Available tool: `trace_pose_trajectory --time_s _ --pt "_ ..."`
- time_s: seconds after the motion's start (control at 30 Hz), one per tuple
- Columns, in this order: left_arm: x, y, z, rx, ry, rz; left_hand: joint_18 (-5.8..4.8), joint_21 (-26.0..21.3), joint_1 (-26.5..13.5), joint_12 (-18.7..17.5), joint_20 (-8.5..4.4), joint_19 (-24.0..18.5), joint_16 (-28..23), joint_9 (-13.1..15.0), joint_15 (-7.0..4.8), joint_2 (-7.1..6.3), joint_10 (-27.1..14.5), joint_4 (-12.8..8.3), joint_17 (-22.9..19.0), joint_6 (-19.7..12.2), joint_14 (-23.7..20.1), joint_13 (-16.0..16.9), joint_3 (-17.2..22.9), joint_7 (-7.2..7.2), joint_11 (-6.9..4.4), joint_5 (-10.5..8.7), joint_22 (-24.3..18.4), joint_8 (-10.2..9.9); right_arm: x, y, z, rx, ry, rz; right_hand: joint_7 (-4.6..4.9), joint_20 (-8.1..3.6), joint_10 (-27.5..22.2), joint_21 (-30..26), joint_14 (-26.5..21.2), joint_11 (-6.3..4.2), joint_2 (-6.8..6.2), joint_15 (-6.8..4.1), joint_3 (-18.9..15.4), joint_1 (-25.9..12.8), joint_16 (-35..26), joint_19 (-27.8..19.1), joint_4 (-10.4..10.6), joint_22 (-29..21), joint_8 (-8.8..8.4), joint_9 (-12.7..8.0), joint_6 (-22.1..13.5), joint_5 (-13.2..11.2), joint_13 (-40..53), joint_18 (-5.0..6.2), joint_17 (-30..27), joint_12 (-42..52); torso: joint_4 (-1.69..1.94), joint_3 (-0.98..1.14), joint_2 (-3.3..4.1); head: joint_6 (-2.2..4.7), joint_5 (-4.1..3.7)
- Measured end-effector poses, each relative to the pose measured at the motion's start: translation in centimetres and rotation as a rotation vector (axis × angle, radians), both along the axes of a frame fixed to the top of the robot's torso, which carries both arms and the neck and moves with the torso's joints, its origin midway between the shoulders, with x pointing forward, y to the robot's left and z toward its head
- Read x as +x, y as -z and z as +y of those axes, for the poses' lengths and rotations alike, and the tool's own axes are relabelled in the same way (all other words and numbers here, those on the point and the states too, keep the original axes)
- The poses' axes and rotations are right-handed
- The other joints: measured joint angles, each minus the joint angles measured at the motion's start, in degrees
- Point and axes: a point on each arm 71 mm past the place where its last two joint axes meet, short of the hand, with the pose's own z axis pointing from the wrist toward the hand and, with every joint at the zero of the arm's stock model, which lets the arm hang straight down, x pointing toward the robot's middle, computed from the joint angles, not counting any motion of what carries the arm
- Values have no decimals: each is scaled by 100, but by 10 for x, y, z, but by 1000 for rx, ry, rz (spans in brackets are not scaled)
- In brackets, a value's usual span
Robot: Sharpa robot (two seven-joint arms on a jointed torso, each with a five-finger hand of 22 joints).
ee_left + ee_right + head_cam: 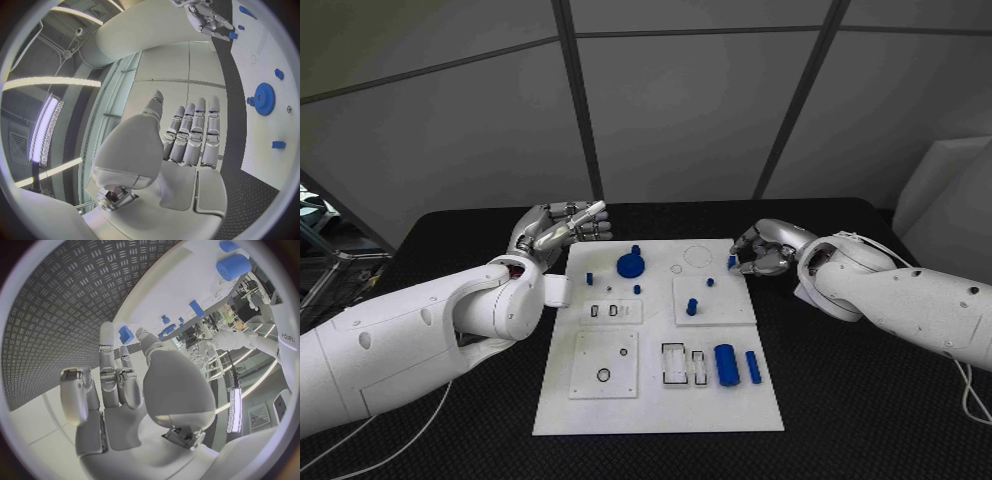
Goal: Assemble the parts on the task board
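- On the black surface (444,230), left side: the left hand (557,228) is raised beside the task board's far-left corner, fingers extended and apart, holding nothing.
- Centre: the task board (661,400) lies flat, carrying a blue gear (630,265) near its far edge, a blue cylinder (726,364) and a blue rod (753,367) toward the near right.
- Right side: the right hand (764,250) is at the board's far-right edge, fingers curled, thumb and finger around a small blue part (731,262), not yet closed on it.
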Motion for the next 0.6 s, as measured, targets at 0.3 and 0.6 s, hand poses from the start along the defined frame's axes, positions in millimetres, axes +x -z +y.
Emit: trace_pose_trajectory --time_s 0.3,0.6 --pt "0 0 0 0 0 1 0 0 0 0 0 0 0 0 0 0 0 0 0 0 0 0 0 0 0 0 -1 0 2 4 2 -11 7 18 -14 0 0 0 0 0 22 0 0 -21 0 0 0 0 28 12 17 0 0 0 0 0 -3 4 -2 -18 8" --pt "0 0 0 0 0 1 0 0 23 0 0 0 0 0 0 23 0 -16 5 0 0 0 16 0 0 0 -1 0 4 5 2 -18 22 22 -16 0 0 0 0 0 162 0 0 -6 0 0 0 -1 66 36 130 4 -1 1 1 0 -4 10 -4 -21 14"
